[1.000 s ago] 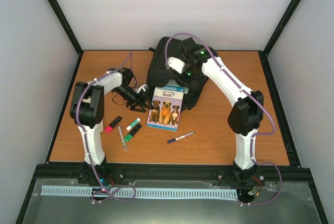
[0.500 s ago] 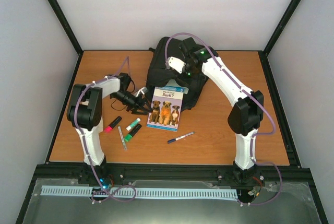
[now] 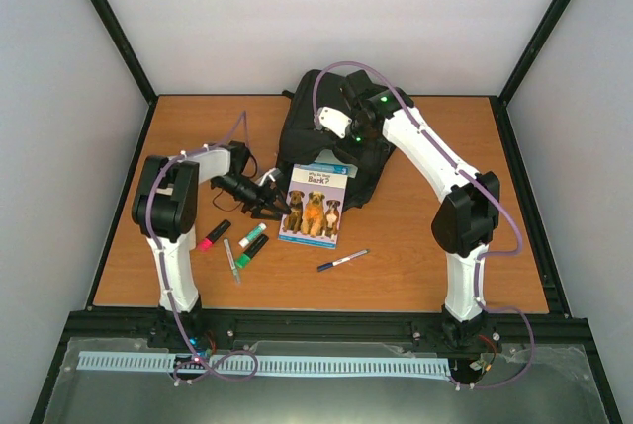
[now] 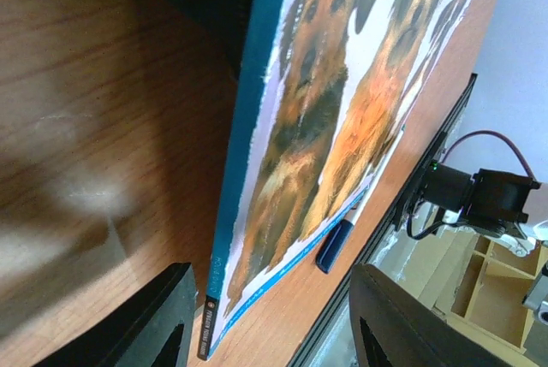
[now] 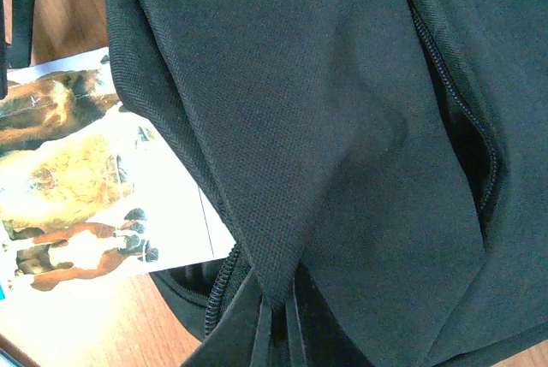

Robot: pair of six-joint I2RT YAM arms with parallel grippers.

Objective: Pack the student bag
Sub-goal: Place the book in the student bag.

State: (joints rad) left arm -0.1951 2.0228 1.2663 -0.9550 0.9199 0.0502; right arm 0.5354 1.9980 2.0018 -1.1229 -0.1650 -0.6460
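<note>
The black student bag [image 3: 321, 127] lies at the back middle of the table. My right gripper [image 3: 348, 139] is shut on a fold of the bag's fabric [image 5: 282, 290] beside its zip and holds it up. A book with dogs on its cover [image 3: 315, 205] lies in front of the bag, its far edge under the lifted fabric; it also shows in the right wrist view [image 5: 77, 179]. My left gripper [image 3: 274, 201] is open and low at the book's left edge. In the left wrist view the book's spine corner [image 4: 214, 324] sits between the open fingers [image 4: 158, 320].
A pink marker [image 3: 213, 234], a green marker, a glue stick and a silver pen [image 3: 230, 260] lie left of the book. A blue pen [image 3: 341, 261] lies in front of it, also in the left wrist view [image 4: 334, 245]. The black table frame [image 3: 316, 323] runs along the front.
My left gripper has moved down and right to the book's left edge. The right gripper has held still on the bag fabric.
</note>
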